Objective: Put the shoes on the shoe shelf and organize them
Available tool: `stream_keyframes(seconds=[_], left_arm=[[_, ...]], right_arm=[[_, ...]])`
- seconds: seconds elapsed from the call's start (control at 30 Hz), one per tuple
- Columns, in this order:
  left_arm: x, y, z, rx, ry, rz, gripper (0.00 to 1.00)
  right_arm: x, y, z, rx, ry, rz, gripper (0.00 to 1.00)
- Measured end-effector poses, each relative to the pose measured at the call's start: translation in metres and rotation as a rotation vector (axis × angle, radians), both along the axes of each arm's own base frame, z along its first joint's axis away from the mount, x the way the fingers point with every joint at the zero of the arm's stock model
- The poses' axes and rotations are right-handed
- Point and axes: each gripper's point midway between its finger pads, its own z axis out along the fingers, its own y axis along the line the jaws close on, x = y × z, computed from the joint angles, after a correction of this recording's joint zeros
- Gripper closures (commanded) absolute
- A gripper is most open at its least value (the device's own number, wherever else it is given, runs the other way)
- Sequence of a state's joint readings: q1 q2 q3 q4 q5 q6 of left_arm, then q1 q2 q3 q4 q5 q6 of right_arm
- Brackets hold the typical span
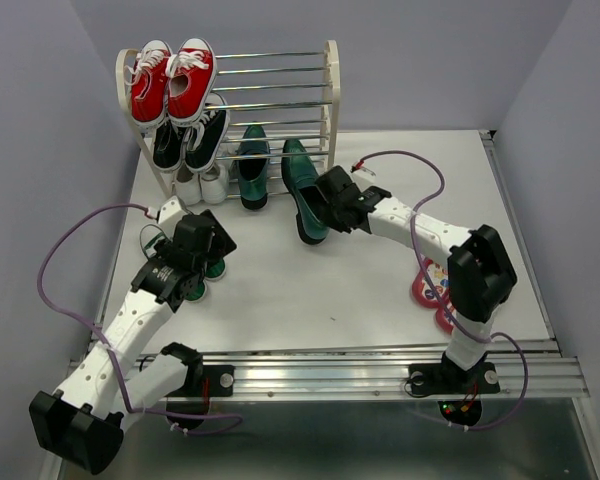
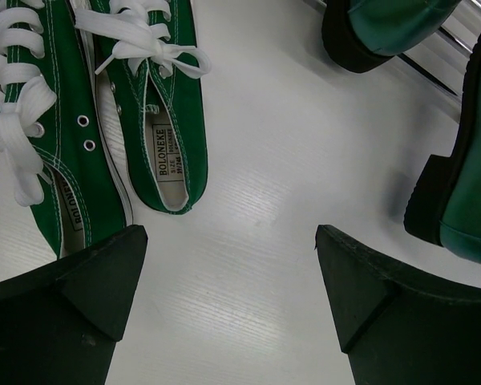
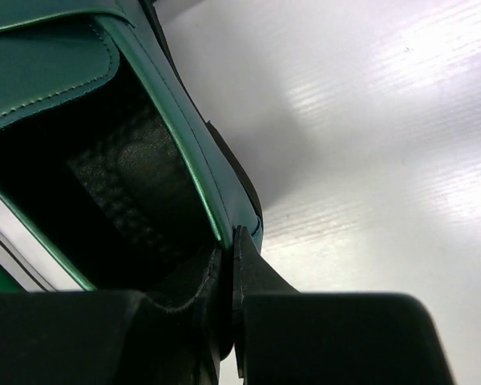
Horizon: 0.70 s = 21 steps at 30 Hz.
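Observation:
The shoe shelf (image 1: pixel 331 95) stands at the back left. One dark green loafer (image 1: pixel 252 166) leans toe-up on its lowest rods. My right gripper (image 1: pixel 329 202) is shut on the heel rim of the other loafer (image 1: pixel 302 190), which is held up off the table at the shelf. The right wrist view shows the jaws (image 3: pixel 234 241) pinching that loafer's wall (image 3: pixel 64 72). My left gripper (image 1: pixel 196 252) is open and empty (image 2: pixel 228 241) well above the table, over the green canvas sneakers (image 2: pixel 170 120), which it mostly hides from above. The pink-red flip-flops (image 1: pixel 432 285) lie at the right, partly hidden by the right arm.
Red sneakers (image 1: pixel 172 80) sit on the shelf's top tier at the left, with black sneakers (image 1: pixel 192 140) below them and white shoes (image 1: pixel 202 184) at the bottom. The right half of each upper tier holds bare rods. Purple cables loop over both arms.

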<state>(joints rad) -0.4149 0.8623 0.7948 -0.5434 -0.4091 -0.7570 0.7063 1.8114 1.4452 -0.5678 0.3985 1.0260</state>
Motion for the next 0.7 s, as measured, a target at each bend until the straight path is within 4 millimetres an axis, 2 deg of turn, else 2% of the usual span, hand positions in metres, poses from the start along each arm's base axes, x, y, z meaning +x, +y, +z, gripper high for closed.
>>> stream_keyframes(seconds=[0.27, 0.7], left_arm=[[-0.002, 0.0, 0.007, -0.021, -0.029, 0.006, 0.01], [-0.003, 0.001, 0.012, -0.036, -0.048, 0.011, 0.01]], right_arm=[[0.029, 0.019, -0.005, -0.001, -0.024, -0.031, 0.97], [0.058, 0.041, -0.009, 0.0, -0.068, -0.074, 0.96]])
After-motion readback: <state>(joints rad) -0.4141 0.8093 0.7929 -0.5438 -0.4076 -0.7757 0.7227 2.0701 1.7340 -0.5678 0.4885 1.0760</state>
